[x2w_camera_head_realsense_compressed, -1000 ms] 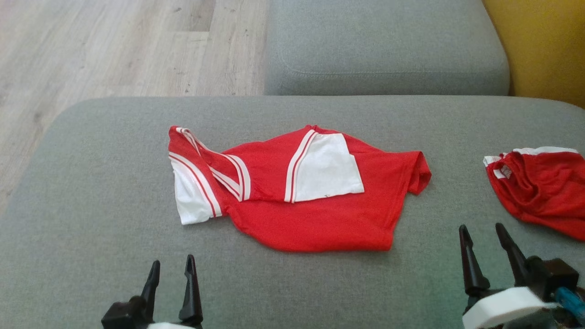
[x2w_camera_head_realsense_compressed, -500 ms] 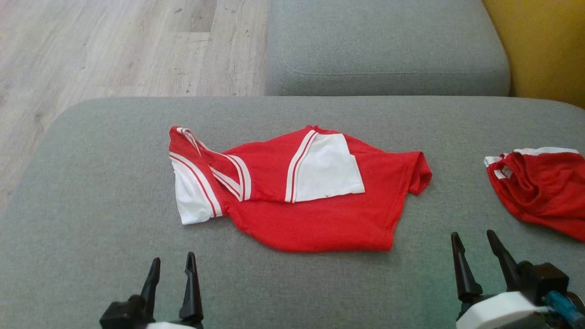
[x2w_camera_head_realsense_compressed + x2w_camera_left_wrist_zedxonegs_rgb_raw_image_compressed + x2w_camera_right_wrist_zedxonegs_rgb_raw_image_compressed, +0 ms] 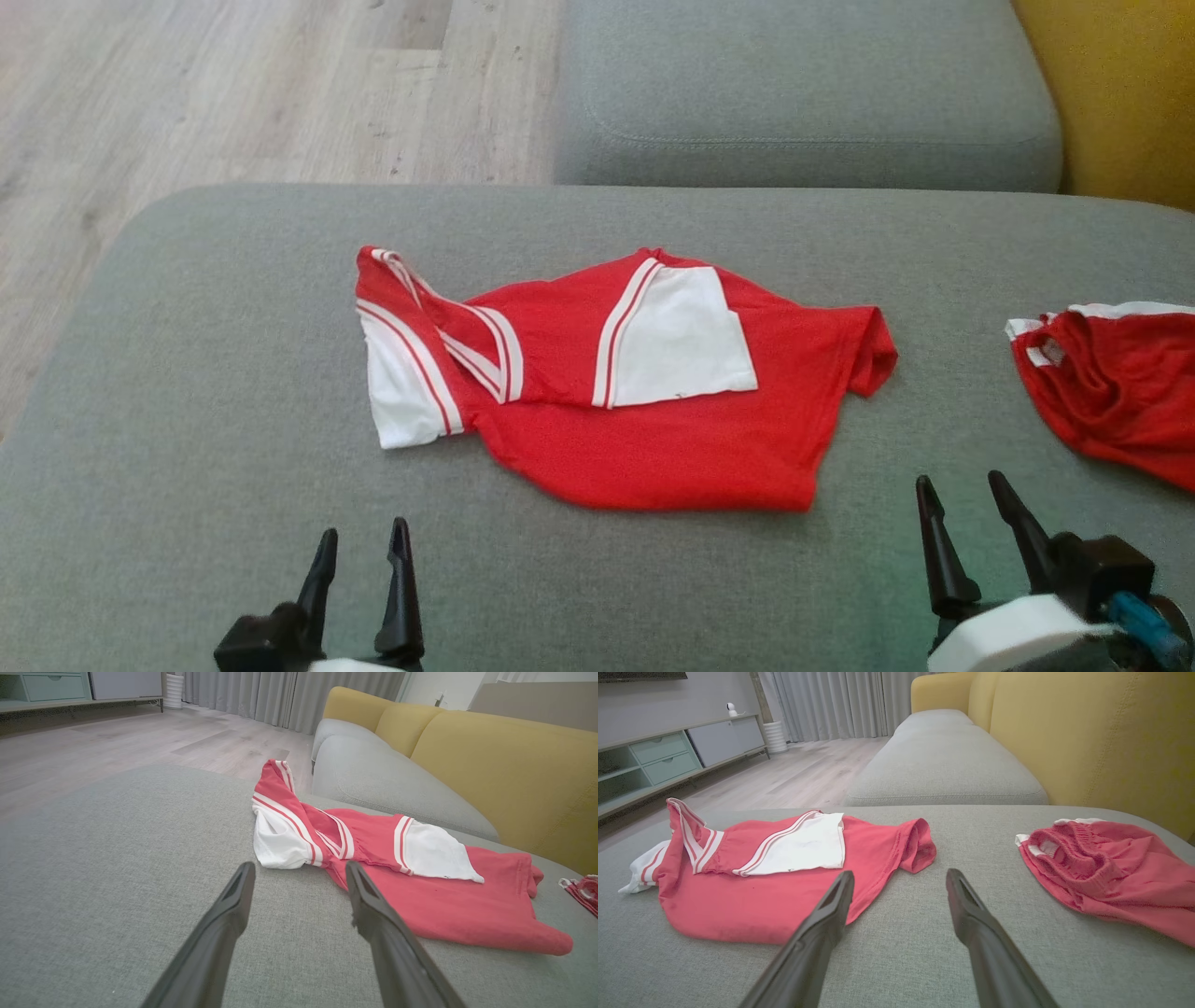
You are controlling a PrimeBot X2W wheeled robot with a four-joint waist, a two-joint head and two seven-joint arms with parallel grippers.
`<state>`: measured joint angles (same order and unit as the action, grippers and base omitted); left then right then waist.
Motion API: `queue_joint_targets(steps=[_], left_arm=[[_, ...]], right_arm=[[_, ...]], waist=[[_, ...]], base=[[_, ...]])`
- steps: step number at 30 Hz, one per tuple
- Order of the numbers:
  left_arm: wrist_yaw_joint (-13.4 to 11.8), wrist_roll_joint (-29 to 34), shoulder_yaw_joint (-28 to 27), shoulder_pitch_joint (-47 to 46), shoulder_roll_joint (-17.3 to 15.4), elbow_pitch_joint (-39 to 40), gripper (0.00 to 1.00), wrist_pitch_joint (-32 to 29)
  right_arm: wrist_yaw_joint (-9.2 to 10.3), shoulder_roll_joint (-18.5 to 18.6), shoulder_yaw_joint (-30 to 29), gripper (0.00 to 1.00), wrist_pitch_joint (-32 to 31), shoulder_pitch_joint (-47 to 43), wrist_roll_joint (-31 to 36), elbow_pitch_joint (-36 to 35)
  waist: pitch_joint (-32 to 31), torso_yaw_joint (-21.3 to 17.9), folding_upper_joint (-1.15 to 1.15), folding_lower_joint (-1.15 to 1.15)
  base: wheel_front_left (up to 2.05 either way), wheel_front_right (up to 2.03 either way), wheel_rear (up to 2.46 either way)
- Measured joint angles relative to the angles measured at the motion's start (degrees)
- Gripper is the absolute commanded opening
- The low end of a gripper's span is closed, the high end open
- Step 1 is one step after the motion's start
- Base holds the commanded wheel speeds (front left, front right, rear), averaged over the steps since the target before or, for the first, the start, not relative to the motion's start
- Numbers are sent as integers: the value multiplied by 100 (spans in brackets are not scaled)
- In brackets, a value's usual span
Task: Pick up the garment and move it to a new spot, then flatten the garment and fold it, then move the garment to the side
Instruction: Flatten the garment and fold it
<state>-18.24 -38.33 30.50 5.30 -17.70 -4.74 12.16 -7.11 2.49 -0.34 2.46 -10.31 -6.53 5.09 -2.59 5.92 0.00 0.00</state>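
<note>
The garment (image 3: 653,439) is a red shirt with white sleeves and striped trim. It lies rumpled and partly folded over itself in the middle of the grey seat cushion (image 3: 187,373). My left gripper (image 3: 364,532) stands open near the cushion's front, short of the shirt's white left sleeve (image 3: 401,401). My right gripper (image 3: 962,479) is open too, just right of the shirt's lower right corner. In the left wrist view the garment (image 3: 448,910) lies just beyond the open left gripper (image 3: 299,865). The right wrist view shows the garment (image 3: 756,900) to the left of the open right gripper (image 3: 900,873).
A second crumpled red garment (image 3: 1120,401) lies at the cushion's right end, also in the right wrist view (image 3: 1111,872). A further grey seat cushion (image 3: 803,93) sits behind, with a yellow backrest (image 3: 1120,93) to its right. Wooden floor (image 3: 233,93) lies beyond the left edge.
The head view has shifted slightly. My right gripper has drifted a little to the left and down. The garment and the left gripper have stayed put.
</note>
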Motion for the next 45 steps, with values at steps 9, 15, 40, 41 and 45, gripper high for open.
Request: queue_joint_targets(steps=[9, 15, 40, 41, 45], left_arm=[[-22, 59, 96, -32, -4, 127, 100, -7], [9, 60, 110, -232, 81, 123, 100, 3], [222, 218, 108, -506, 389, -225, 100, 164], [246, 218, 109, -534, 394, -224, 100, 168], [271, 269, 120, -585, 402, -226, 100, 204]], right_arm=[[0, 0, -103, 100, -968, 661, 281, 214], [0, 2, -403, 100, -1853, 1463, 553, 770], [0, 346, -1046, 0, -2593, 2551, 1247, 1908], [0, 487, -1090, 0, -2622, 2655, 1267, 1890], [0, 1091, -1125, 0, -2719, 3085, 1299, 1894]], waist=[[256, 329, 0, 0], [569, 616, 0, 1], [1084, 1344, 0, 0], [1109, 1358, 0, 0], [1237, 1406, 0, 1]], base=[[0, 0, 0], [0, 0, 0], [0, 0, 0], [0, 0, 0], [0, 0, 0]])
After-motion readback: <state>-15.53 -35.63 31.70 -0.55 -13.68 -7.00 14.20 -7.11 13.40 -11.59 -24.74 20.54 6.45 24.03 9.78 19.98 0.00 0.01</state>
